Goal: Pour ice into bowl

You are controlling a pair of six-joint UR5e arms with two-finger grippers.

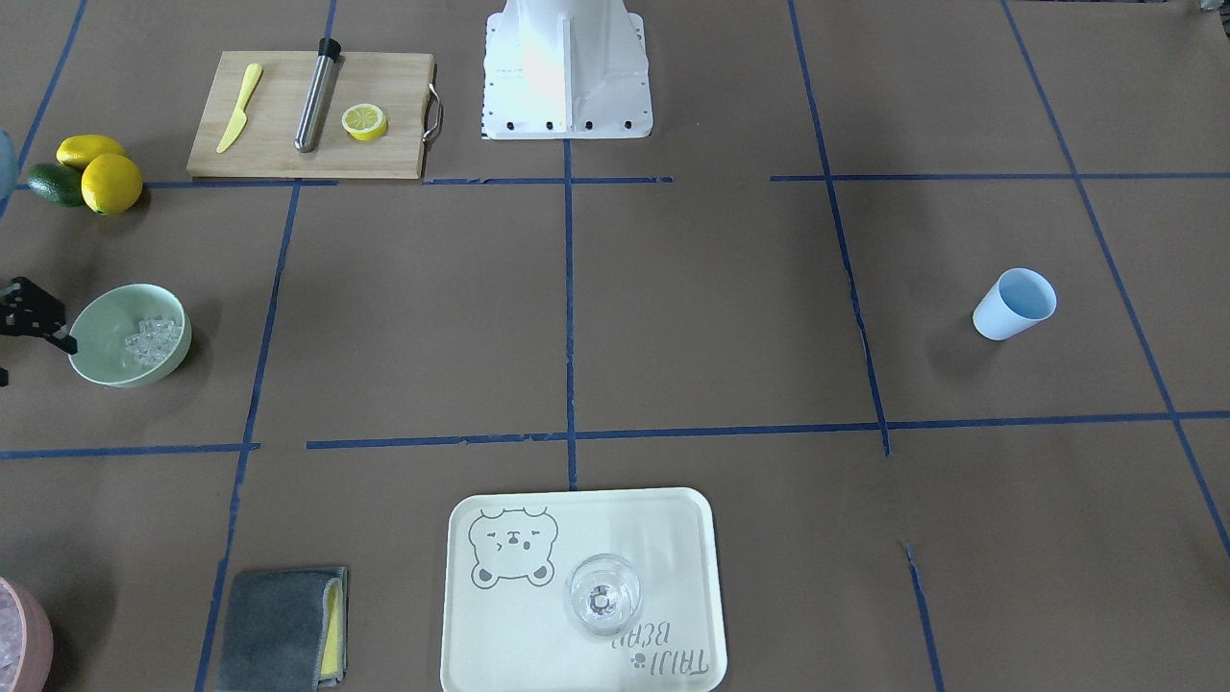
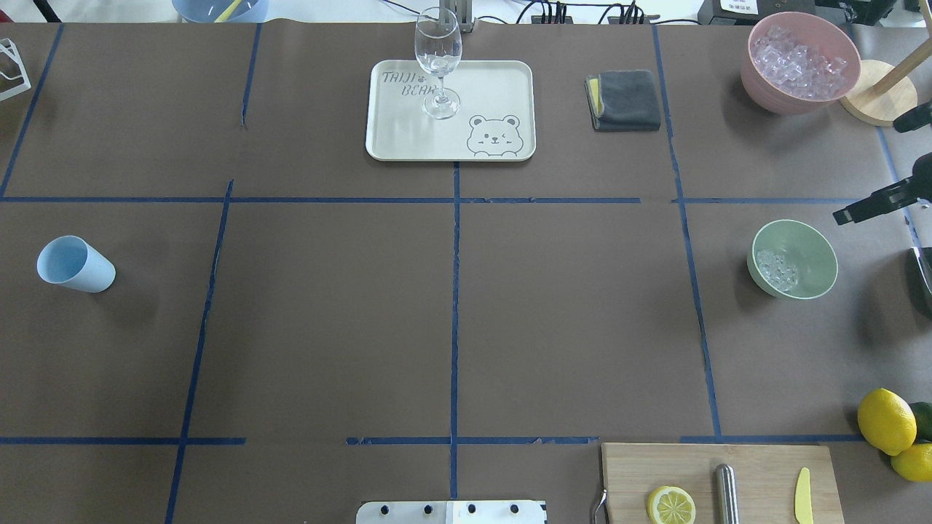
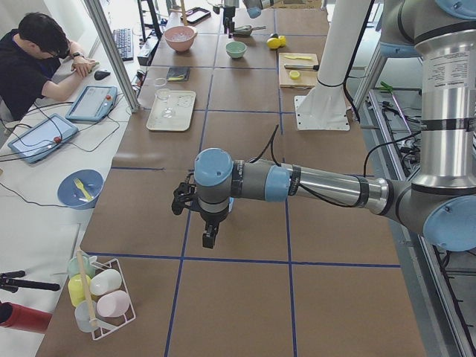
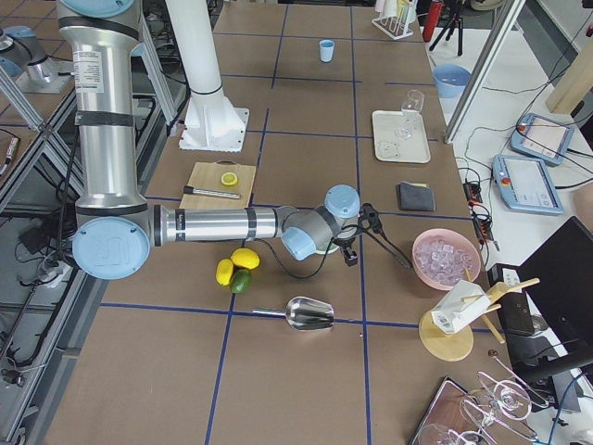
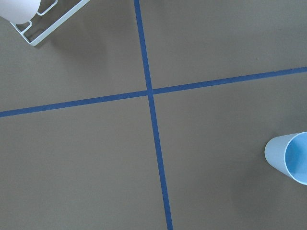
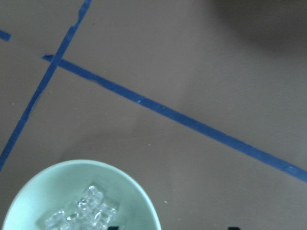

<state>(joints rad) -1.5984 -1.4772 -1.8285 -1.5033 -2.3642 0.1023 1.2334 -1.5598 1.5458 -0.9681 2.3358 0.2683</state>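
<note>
The right gripper (image 1: 36, 358) is spread wide and holds nothing. In its own wrist view two dark fingertips show at the bottom edge, well apart. It hangs above the table (image 2: 451, 327), with one long black finger (image 2: 870, 204) reaching in from the edge of the overhead view. That finger's tip is just beside the rim of the bowl (image 2: 808, 251), and it seems to sit a little above the rim rather than on it. Behind it, in the exterior right view, the right forearm lies level over the table and the wrist is bent. The wrist camera looks steeply down.

The bowl stands upright, mouth up, on the robot's right side of the table. It lies between the pink container (image 2: 764, 87) farther out and the lemons (image 2: 885, 421) nearer the robot's base. Being round, it has no long axis. The ice (image 2: 775, 269) lies inside it as a small heap of clear cubes, against the wall away from the gripper and toward the table's middle. A metal scoop (image 4: 310, 315) lies on its side on the table, well apart from the bowl.

The left gripper (image 3: 197, 219) shows only in the side view, and its jaws stand wide open. Its forearm reaches out level, with the wrist up beside the pale blue cup (image 2: 73, 263), which stands alone at the table's other end.
</note>
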